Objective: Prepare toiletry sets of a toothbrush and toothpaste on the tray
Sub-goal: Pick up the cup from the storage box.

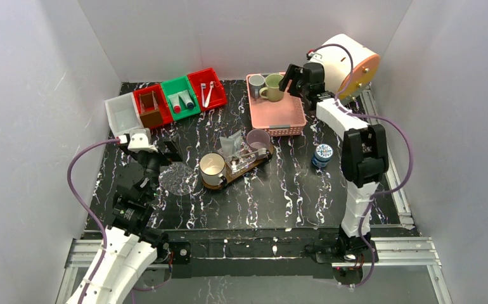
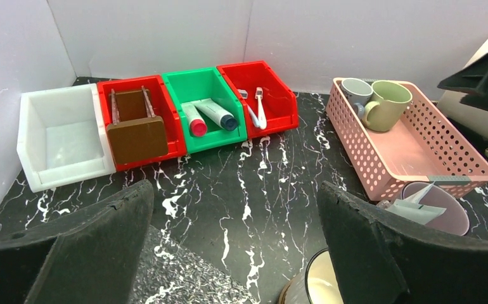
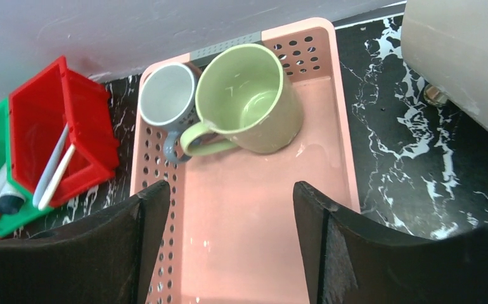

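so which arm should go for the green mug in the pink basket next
Right. The right gripper hangs over the pink basket, jaws apart, with the green mug just ahead of them. The left gripper is far off to the left.

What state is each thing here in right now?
Green mug: upright, empty, in the pink basket.
Grey mug: upright, empty, beside it.
Toothbrushes: lying in a red bin.
Tubes: capped, lying in the green bin.
Left tool: open, holding nothing.
Right tool: open, above the basket.
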